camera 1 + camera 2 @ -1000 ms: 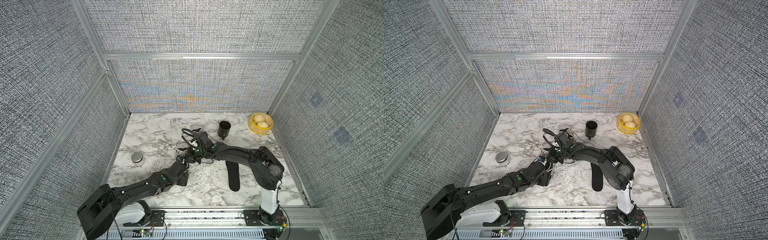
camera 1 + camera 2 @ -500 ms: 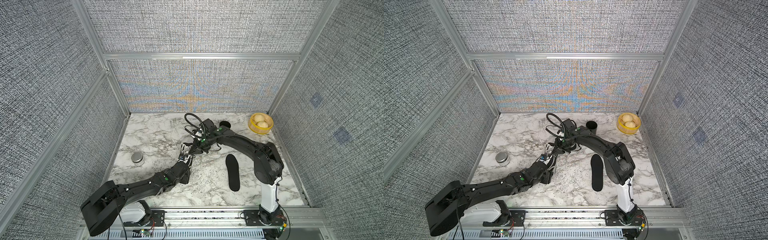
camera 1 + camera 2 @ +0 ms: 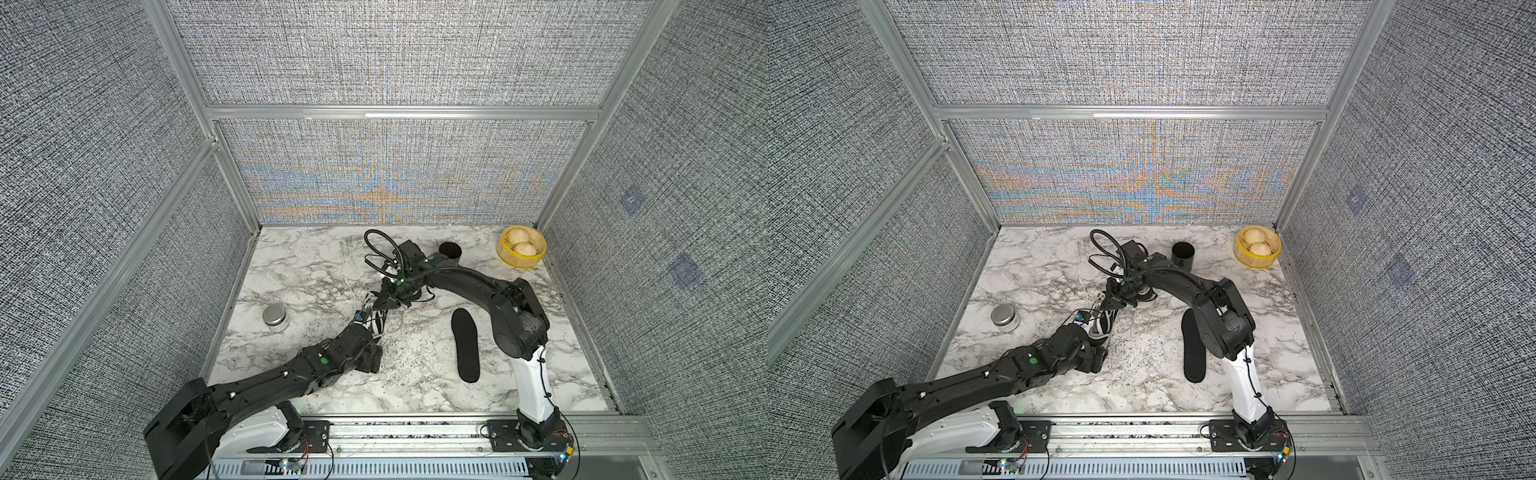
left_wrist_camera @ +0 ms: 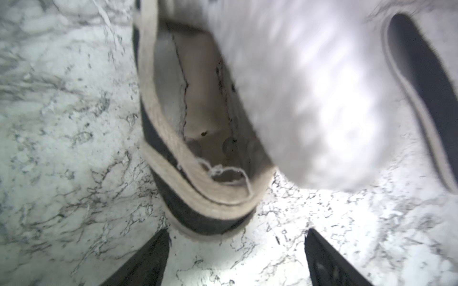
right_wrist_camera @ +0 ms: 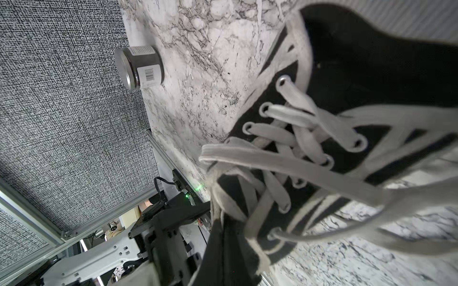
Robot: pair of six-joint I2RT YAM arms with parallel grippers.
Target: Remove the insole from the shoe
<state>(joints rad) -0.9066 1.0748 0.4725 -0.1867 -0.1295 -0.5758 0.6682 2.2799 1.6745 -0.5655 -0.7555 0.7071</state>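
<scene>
Flat black foam insole out, near right. Left gripper spread wide, empty. Right gripper clamped tight, seemingly pinching black-and-white canvas sneaker by tongue: thin hold may slip, dropping it

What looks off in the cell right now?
Dark grit is scattered on the marble table by the shoe, toward the insole. The shoe's heel collar shows a loose thread, and its lining looks cracked.

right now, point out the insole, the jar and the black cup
insole (image 3: pixel 465 345): in a top view, middle of its flat black surface
jar (image 3: pixel 274 313): in a top view, centre of its metal lid
black cup (image 3: pixel 1183 259): in a top view, outer wall below the mouth
</scene>
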